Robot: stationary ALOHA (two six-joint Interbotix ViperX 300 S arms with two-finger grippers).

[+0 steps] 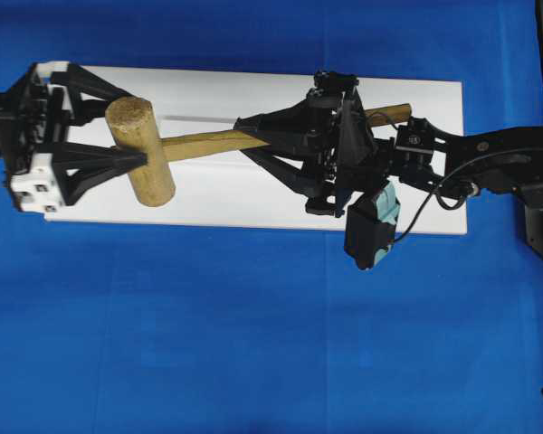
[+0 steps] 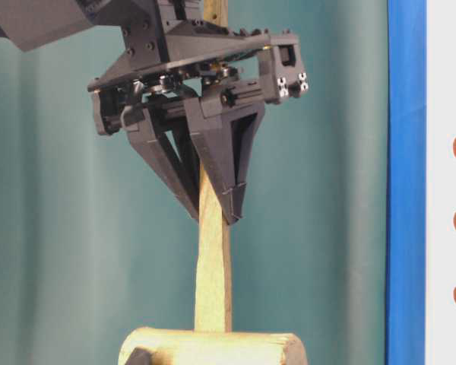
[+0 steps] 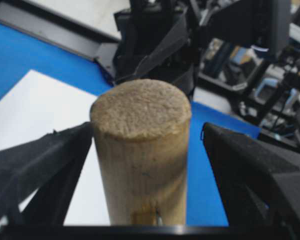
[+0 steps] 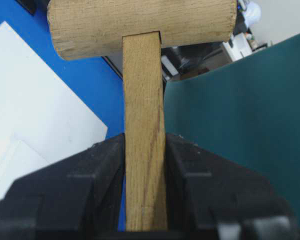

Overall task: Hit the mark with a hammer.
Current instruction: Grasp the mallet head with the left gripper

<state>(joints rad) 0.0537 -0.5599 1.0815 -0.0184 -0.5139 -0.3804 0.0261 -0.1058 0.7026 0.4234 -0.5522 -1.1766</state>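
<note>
The left gripper (image 1: 134, 140) stands wide around the hammer (image 1: 141, 150) head, a gap showing on each side. The right gripper (image 1: 244, 136), clamped on the handle, blocks the board's (image 1: 208, 203) middle; blue cloth (image 1: 208, 344) below lies free.

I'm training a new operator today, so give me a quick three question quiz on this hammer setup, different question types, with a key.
1. True or false: the right claw is shut on the handle of the hammer.
2. Multiple choice: how does the left claw stand? A) shut on the handle B) open, one finger on each side of the hammer head C) flat on the white board
3. Fill in: the cloth under the white board is ____.

Key: 1 true; 2 B; 3 blue
</note>
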